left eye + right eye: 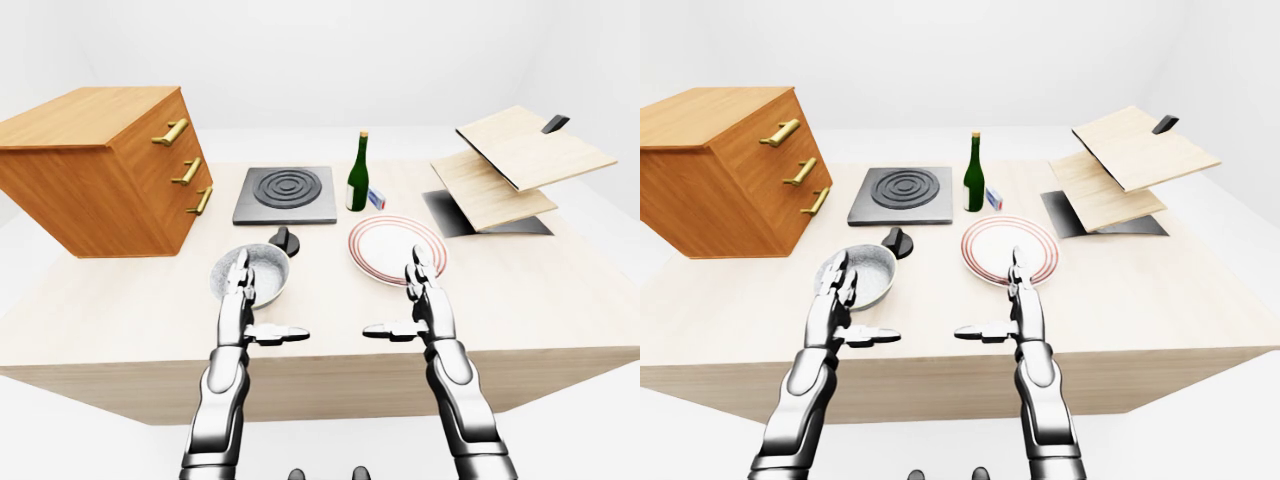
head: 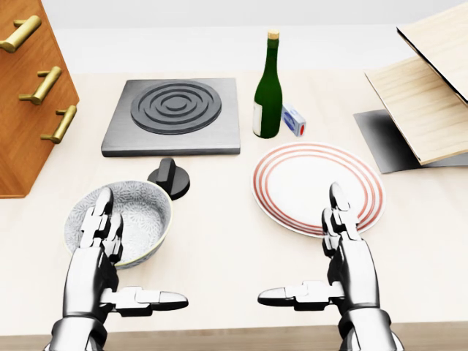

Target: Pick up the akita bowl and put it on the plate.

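Your left hand (image 2: 91,267) has its fingers (image 2: 101,212) spread open and empty, tips over the left rim of the akita bowl (image 2: 142,212), lower left of the head view. Your right hand (image 2: 352,267) is equally open at the lower edge of the plate (image 2: 300,175), centre-right on the desk (image 2: 219,241).

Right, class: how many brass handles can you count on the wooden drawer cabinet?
3. All sit on the cabinet at the head view's left edge: the top handle, the middle handle and the bottom handle, each lower and further right. None appears hidden.
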Controlling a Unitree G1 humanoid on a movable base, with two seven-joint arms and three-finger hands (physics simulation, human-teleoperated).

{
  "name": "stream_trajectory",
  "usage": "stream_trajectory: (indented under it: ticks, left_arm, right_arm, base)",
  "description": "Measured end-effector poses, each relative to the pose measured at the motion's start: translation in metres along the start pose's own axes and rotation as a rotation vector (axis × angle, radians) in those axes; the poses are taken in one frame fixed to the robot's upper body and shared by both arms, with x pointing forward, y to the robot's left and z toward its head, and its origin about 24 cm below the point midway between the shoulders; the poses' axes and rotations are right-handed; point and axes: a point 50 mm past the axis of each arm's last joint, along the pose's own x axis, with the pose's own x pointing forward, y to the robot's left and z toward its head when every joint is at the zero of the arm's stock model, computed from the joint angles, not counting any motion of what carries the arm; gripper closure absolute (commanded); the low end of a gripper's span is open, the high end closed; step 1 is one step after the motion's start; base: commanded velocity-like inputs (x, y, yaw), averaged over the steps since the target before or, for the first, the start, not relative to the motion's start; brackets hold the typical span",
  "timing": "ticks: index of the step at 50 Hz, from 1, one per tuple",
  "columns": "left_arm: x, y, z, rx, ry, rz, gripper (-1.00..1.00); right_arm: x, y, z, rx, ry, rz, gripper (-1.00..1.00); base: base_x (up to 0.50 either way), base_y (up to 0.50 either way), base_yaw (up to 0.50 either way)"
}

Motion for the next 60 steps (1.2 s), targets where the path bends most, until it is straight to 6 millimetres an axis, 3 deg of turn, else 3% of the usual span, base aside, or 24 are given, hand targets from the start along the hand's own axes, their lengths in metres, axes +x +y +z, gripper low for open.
stream_trajectory:
  ticks: [13, 21, 42, 60]
  left_arm:
    - [-0.003, 0.005, 0.007, 0.000, -0.009, -0.001, -1.00]
    - [-0.004, 0.006, 0.017, -0.003, -0.024, 0.000, -1.00]
    - [-0.010, 0.014, 0.068, 0.013, -0.243, 0.026, -1.00]
    - [-0.020, 0.027, 0.108, 0.006, -0.421, 0.081, -1.00]
  right_arm:
    - [-0.002, -0.008, 0.005, -0.002, 0.015, -0.026, -0.99]
    - [-0.004, -0.010, 0.020, -0.020, -0.040, -0.033, -0.99]
    - [-0.010, -0.014, 0.066, -0.082, -0.234, -0.042, -0.99]
    - [-0.016, -0.018, 0.084, -0.096, -0.313, -0.059, -1.00]
  base:
    - [0.00, 0.00, 0.00]
    - [0.00, 0.00, 0.00]
    - [0.00, 0.00, 0.00]
    - [0.00, 0.00, 0.00]
